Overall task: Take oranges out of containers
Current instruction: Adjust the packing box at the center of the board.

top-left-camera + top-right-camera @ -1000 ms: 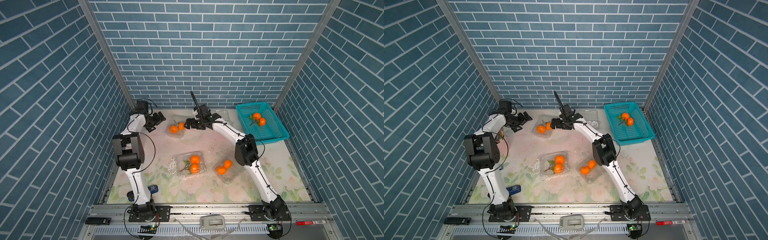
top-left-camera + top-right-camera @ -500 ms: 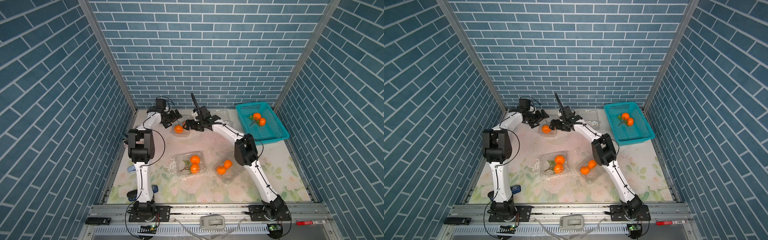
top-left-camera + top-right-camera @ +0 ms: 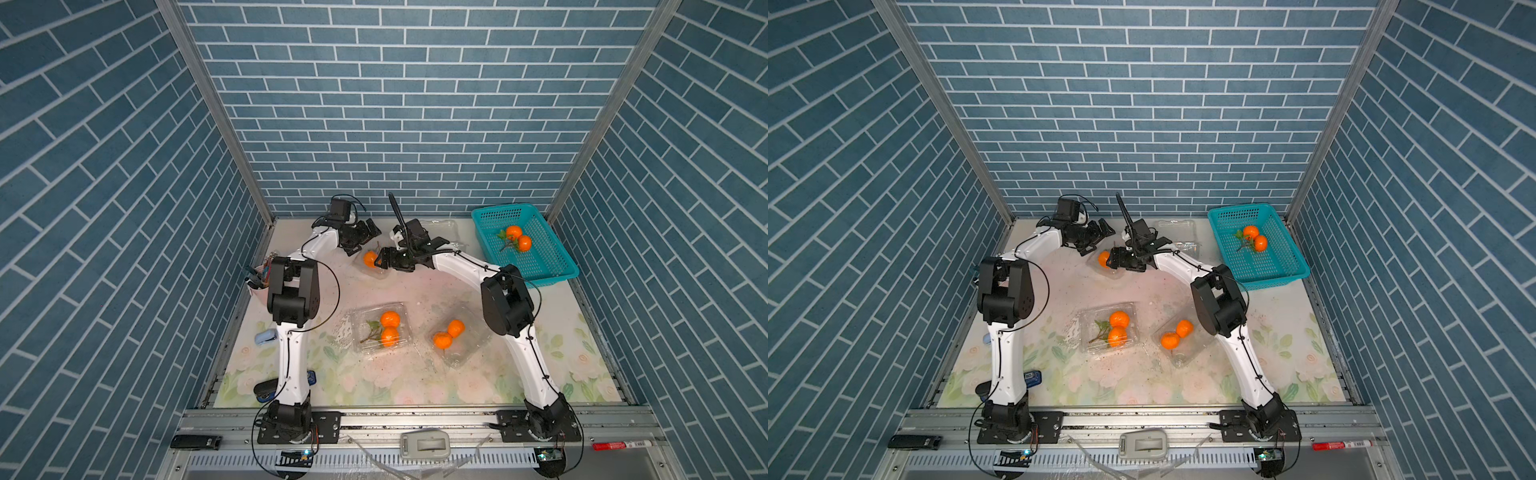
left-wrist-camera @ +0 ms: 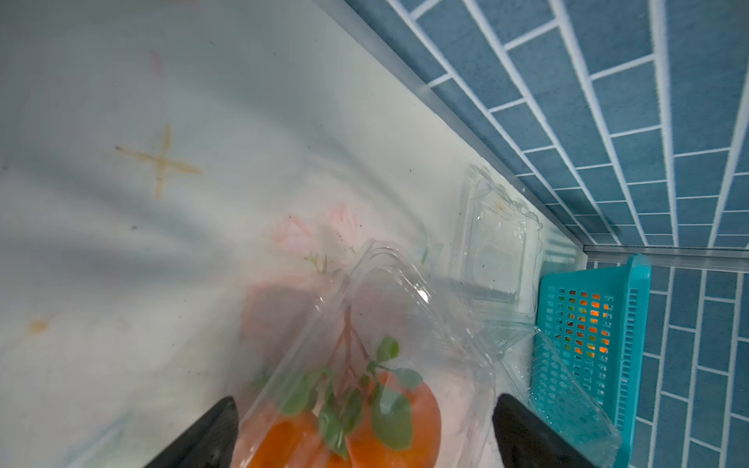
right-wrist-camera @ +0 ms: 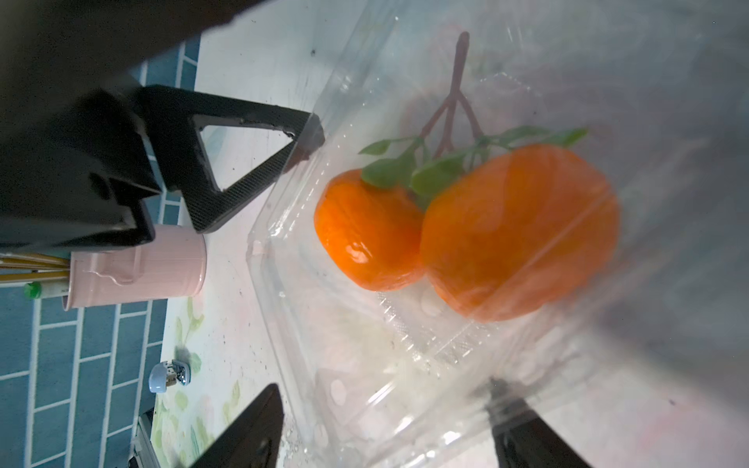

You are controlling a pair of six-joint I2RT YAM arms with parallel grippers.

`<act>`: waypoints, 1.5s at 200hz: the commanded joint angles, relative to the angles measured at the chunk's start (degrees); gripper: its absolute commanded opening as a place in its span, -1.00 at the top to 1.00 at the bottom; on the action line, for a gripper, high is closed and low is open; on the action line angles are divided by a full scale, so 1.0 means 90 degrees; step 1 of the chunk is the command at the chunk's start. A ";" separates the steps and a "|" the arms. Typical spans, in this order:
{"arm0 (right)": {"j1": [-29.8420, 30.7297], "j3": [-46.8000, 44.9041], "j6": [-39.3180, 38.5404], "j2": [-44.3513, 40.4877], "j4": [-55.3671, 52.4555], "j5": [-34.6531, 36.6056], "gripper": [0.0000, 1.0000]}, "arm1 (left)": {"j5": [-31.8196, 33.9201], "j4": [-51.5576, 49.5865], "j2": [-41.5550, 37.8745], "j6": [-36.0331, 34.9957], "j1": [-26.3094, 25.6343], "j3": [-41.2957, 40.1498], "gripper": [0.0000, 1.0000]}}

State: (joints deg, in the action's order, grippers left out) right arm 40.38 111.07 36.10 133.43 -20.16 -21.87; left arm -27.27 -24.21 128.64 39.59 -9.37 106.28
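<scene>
Nearest me, oranges sat in the near box and the near-right box. Farther back, my left gripper and right gripper, jaws apart on both, straddled the third box with its pair. Beyond lay an empty box, and far right the basket held a freed pair: I judged one box done, three left.

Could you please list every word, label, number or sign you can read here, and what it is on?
No text here can be read.
Red marker: print on its barrel, too small.
Small blue item on the table: pale marking, too blurred.
Brown cross mark on the table: a sign, no letters.
</scene>
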 commanded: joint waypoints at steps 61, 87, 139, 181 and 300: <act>0.0262 -0.1833 0.0384 -0.1533 0.0837 -0.0013 -0.53 | 0.0230 -0.0456 -0.0767 -0.0533 -0.0128 -0.0730 -0.99; 0.0225 -0.1784 -0.0012 -0.1779 0.0343 0.0318 -0.59 | 0.0363 -0.0950 -0.0977 -0.0775 0.0073 -0.0756 -0.99; -0.0168 -0.0484 -0.0918 -0.1487 -0.0956 0.0611 -0.83 | 0.0261 -0.1005 -0.1822 -0.0884 0.0645 -0.1363 -0.99; -0.0447 0.0319 -0.1130 -0.0924 -0.1241 0.0735 -0.86 | 0.0028 -0.0909 -0.2092 -0.0837 0.0718 -0.1855 -0.99; -0.0411 0.1635 -0.1296 0.0661 -0.1681 0.0589 -0.78 | -0.0764 0.0965 -0.2836 0.0638 0.0589 -0.3913 -0.99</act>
State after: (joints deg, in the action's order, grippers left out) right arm 35.86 124.16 26.46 138.52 -33.43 -16.32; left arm -31.92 -20.73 105.71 41.15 -2.94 74.56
